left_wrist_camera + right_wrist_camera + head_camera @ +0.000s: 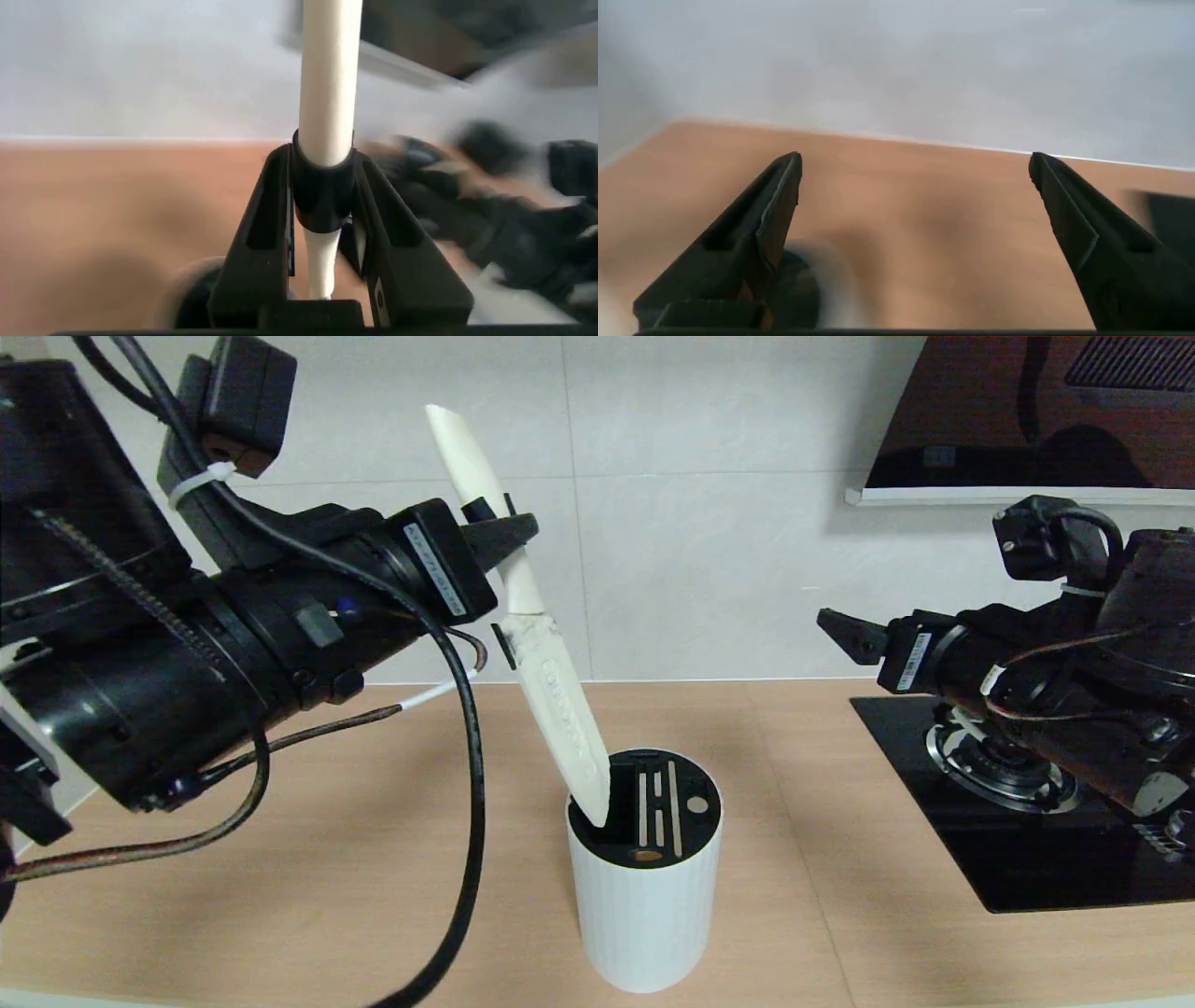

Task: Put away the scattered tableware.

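Wooden counter (840, 915) bears the white holder (644, 905), whose slot below the left gripper's (497, 546) fingers awaits the tip of the white knife (560, 709) they clamp; insertion seems imminent, needing a straighter descent, right gripper (913, 173) splayed wide, empty.

The tip of the knife (558, 705) is visible over the holder (646, 896), at 9 o'clock on its top. The stove (1018, 868) is cut off at the head view's 3 o'clock edge.

Pale wooden countertop (280, 896), white ribbed knife holder (644, 915) standing upright on it, black gas hob (1027, 840) right of the holder.
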